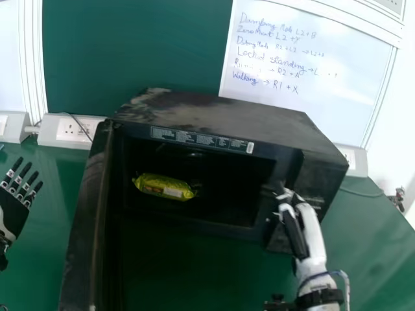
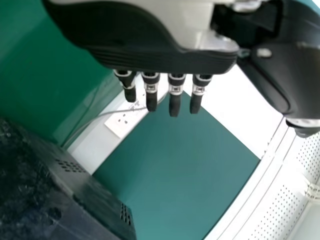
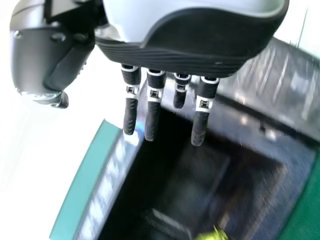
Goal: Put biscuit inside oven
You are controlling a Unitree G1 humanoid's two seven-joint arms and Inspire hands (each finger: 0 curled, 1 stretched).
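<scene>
Your right hand (image 1: 296, 232) was by the oven (image 1: 214, 113) front, fingers straight, slightly spread. Biscuit packet (image 1: 162, 186) lay inside, left of that hand. Your left hand (image 1: 11, 212) was outside the door (image 1: 83, 227), fingers spread.

Scuffed, dusty black oven (image 1: 214, 116), smooth green tabletop (image 1: 369, 259), glossy yellow plastic-looking wrapper (image 1: 155, 185)
</scene>
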